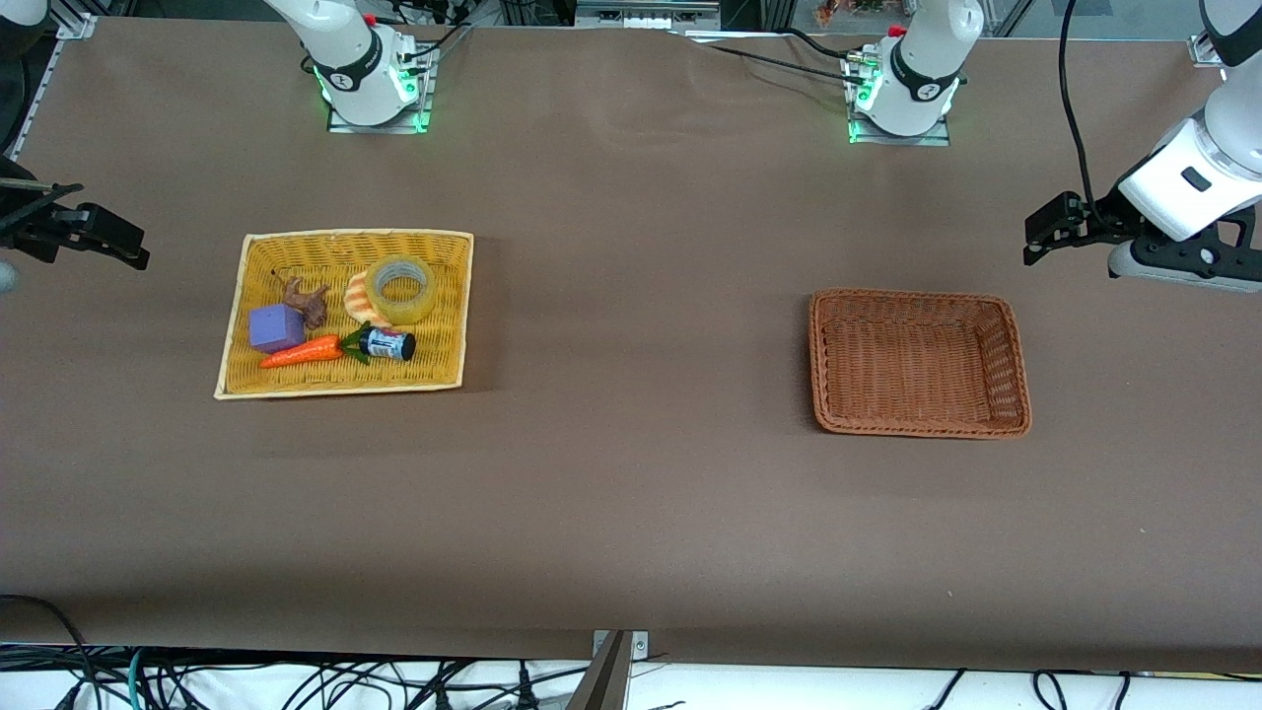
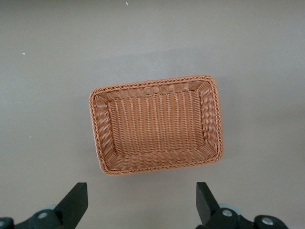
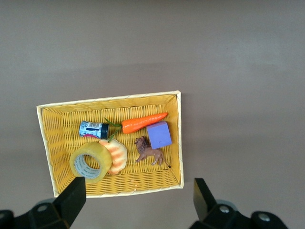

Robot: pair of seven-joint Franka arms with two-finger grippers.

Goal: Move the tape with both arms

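The tape (image 1: 404, 314), a pale yellow roll, lies in the yellow wicker tray (image 1: 345, 237) toward the right arm's end of the table, leaning on an orange-striped croissant toy (image 1: 355, 294). It also shows in the right wrist view (image 3: 102, 155). My right gripper (image 1: 108, 232) is open and empty, up in the air beside the tray near the table's end; in its wrist view (image 3: 138, 200) the tray's edge lies below it. My left gripper (image 1: 1035, 240) is open and empty, high near the left arm's end, and in its wrist view (image 2: 140, 202) it is over bare table beside the brown basket (image 2: 152, 83).
The yellow tray (image 3: 109, 100) also holds a purple cube (image 1: 276, 327), a brown lion figure (image 1: 304, 301), a toy carrot (image 1: 301, 352) and a small bottle (image 1: 388, 344). The empty brown wicker basket (image 1: 917, 294) stands toward the left arm's end.
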